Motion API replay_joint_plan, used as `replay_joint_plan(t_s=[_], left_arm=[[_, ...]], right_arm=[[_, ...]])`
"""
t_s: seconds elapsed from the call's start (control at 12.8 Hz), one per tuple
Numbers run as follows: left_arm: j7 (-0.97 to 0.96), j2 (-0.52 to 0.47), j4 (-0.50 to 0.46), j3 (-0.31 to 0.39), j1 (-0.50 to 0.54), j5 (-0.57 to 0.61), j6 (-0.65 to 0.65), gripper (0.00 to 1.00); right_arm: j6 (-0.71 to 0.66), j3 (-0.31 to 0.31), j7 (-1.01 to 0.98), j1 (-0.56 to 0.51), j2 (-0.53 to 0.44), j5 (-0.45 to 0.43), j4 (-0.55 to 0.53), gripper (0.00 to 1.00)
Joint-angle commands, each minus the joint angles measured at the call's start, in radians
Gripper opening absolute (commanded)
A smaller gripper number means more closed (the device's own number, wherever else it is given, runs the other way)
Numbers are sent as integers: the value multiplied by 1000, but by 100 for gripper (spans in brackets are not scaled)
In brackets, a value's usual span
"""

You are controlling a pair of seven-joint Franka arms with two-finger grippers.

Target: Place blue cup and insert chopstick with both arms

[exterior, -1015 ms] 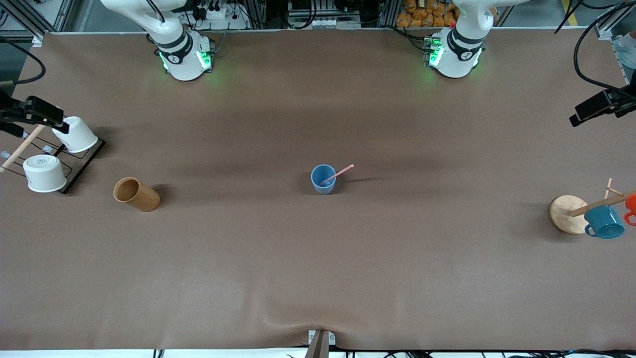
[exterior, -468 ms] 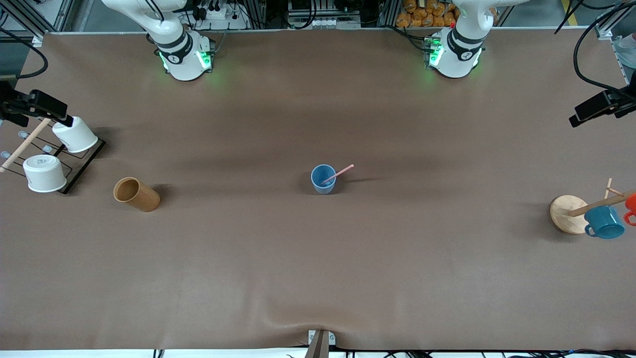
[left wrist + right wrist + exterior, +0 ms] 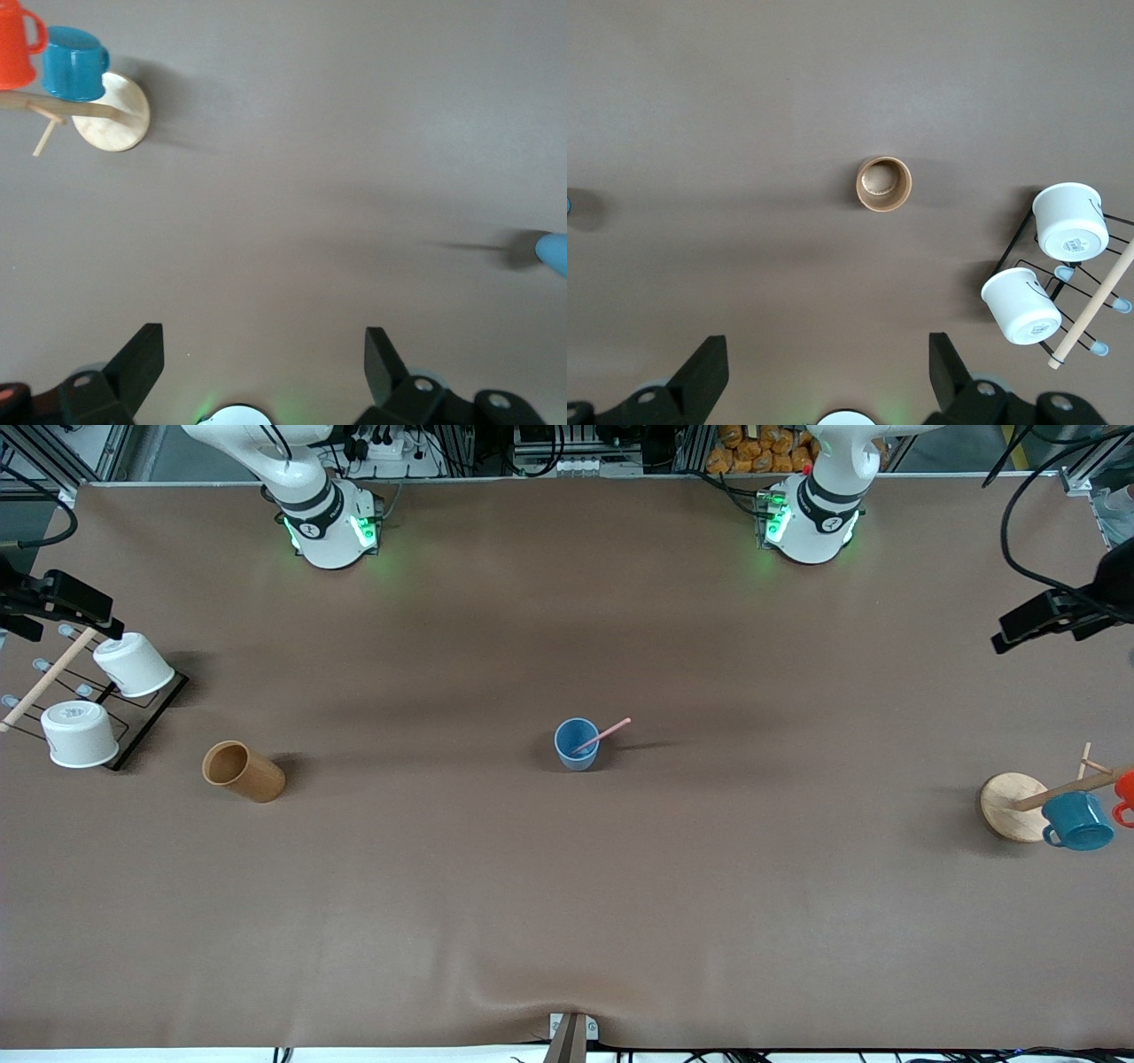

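Note:
The blue cup [image 3: 577,744] stands upright at the middle of the table. The pale-pink chopstick [image 3: 607,732] stands slanted inside it, its top leaning toward the left arm's end. An edge of the cup also shows in the left wrist view [image 3: 554,252]. My left gripper [image 3: 261,335] is open and empty, high over bare table toward the left arm's end; its hand shows in the front view [image 3: 1054,615]. My right gripper [image 3: 826,341] is open and empty, high over the right arm's end; its hand shows above the rack [image 3: 58,600].
A brown cup [image 3: 241,771] [image 3: 883,184] stands near a black wire rack [image 3: 151,717] holding two white cups [image 3: 135,664] and a wooden rod. At the left arm's end a mug tree on a round wooden base [image 3: 1005,806] carries a teal mug [image 3: 1076,821] and an orange mug [image 3: 1125,790].
My right arm's hand has drifted a little toward the bases, off the white cups. My left arm's hand has shifted slightly toward the table's middle. The cup and chopstick have not moved.

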Motion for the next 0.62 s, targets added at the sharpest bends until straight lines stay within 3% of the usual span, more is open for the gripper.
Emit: replay_joint_plan(t_s=[0.0, 0.55], left_arm=[[9, -2, 3, -22, 1, -4, 10, 100], [4, 4, 11, -22, -6, -6, 9, 100]], right_arm=[[6, 15, -14, -11, -19, 7, -14, 100], [46, 9, 6, -16, -2, 10, -4, 100]])
